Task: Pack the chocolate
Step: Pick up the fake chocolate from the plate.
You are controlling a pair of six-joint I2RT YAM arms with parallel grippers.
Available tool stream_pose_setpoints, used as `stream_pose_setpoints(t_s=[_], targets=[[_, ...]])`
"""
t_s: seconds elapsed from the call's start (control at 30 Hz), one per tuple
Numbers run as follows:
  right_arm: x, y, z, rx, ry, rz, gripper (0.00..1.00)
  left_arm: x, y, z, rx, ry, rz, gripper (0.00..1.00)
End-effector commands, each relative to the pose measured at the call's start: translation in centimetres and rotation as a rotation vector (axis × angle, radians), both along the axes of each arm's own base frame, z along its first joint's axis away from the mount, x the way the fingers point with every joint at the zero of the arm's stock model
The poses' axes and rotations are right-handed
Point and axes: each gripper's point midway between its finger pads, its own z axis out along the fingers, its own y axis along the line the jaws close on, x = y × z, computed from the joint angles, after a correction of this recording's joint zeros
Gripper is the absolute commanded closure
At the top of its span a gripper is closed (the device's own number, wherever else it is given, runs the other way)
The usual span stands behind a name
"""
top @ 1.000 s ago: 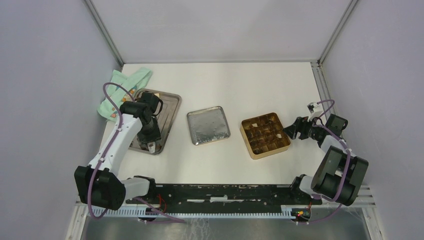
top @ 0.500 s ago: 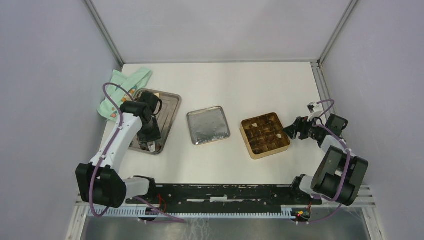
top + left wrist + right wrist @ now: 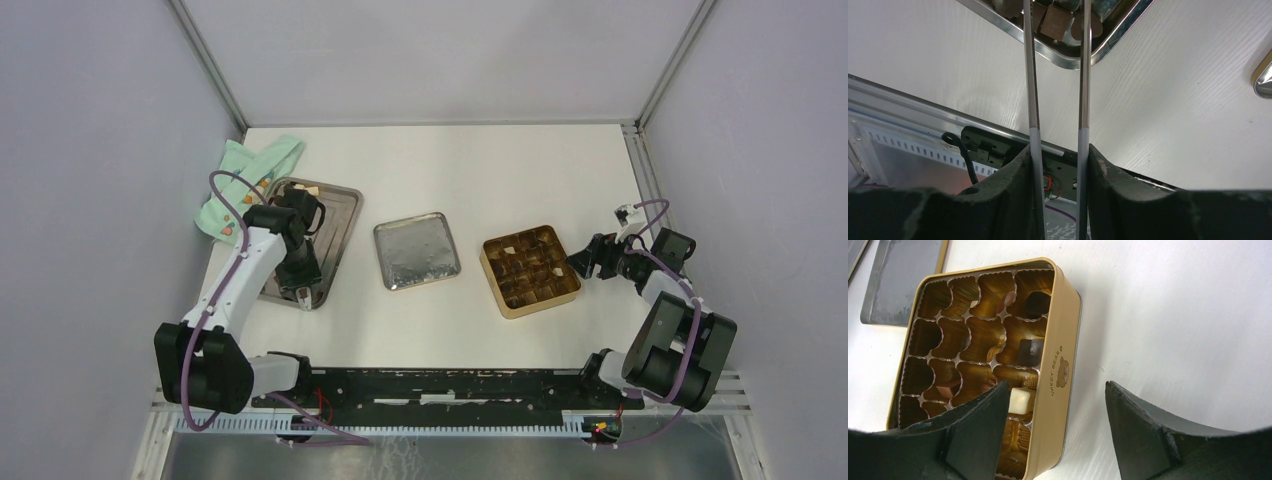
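Tweezers (image 3: 1084,75) tips cut off by top edge, over tray (image 3: 1068,64): can't tell if they pinch chocolate (image 3: 1055,22). Tray mostly out of shot; from above, L arm (image 3: 240,275) covers much of it. Lid (image 3: 1264,82), right of tray: just a sliver. Tin (image 3: 1060,340), farther right: near corner behind a finger (image 3: 978,430) of R gripper (image 3: 1057,386); contents too small to count from above.

We see the tin (image 3: 1055,370) as matt gold metal, with a shiny, ribbed gold liner inside. Left of the tin, the lid (image 3: 416,250) is dull, mottled silver metal. Farther left of the tin, the tray (image 3: 340,215) is polished steel with a bright rim, and the cloth (image 3: 240,175) beyond it is soft pale-green fabric. The tweezers (image 3: 1084,75) are brushed metal. The pads (image 3: 1113,195) of the left gripper (image 3: 1058,160) look like matt black foam, rough at the edges. The table (image 3: 1173,100) is matt white with a fine grain. The chocolate (image 3: 1054,22) is matt brown.
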Motion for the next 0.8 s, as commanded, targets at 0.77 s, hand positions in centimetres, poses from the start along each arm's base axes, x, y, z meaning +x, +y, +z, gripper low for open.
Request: stream_pose_setpoints(t_s=[0.77], targets=[[0.8, -0.3, 1.0, -0.014, -0.048, 0.022, 0.24, 2.1, -0.8, 3.2, -0.056, -0.128, -0.014, 0.98]])
